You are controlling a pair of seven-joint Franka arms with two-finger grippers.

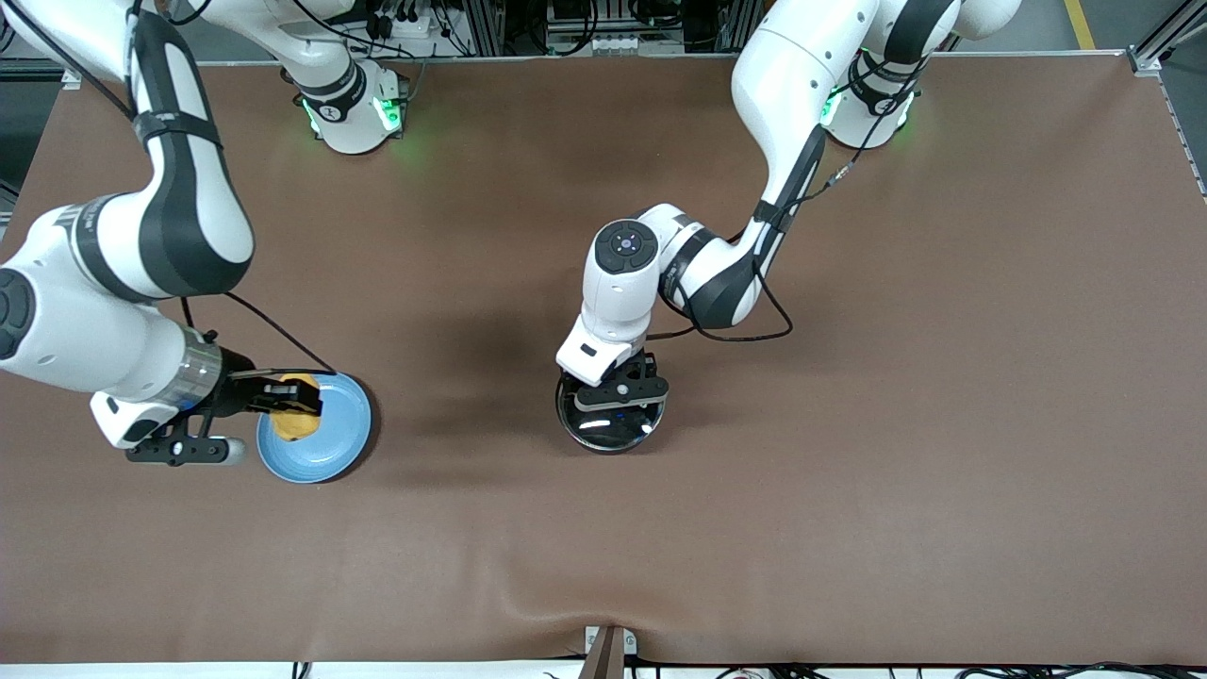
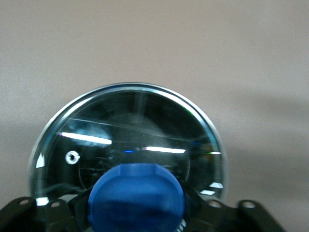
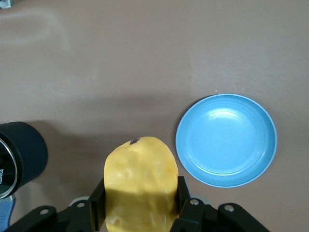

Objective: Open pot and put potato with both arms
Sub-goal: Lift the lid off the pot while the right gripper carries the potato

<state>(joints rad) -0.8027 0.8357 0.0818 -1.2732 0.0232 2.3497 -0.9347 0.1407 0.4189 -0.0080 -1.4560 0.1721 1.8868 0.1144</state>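
My right gripper [image 1: 294, 405] is shut on the yellow potato [image 1: 294, 422] and holds it up in the air. In the right wrist view the gripper [image 3: 140, 205] and potato [image 3: 140, 183] hang over bare table, between the plate and the black pot [image 3: 23, 157]. My left gripper [image 1: 618, 382] is closing on the blue knob [image 2: 136, 195] of the round glass lid [image 1: 613, 432] at the table's middle. The lid [image 2: 130, 130] covers the pot from above. I cannot tell whether the lid rests on the pot or is just above it. The pot's handle is hidden under the left arm.
An empty flat blue plate [image 1: 335, 443] lies toward the right arm's end of the table; it also shows in the right wrist view [image 3: 227, 140]. Brown table mat [image 1: 849, 471] stretches toward the left arm's end.
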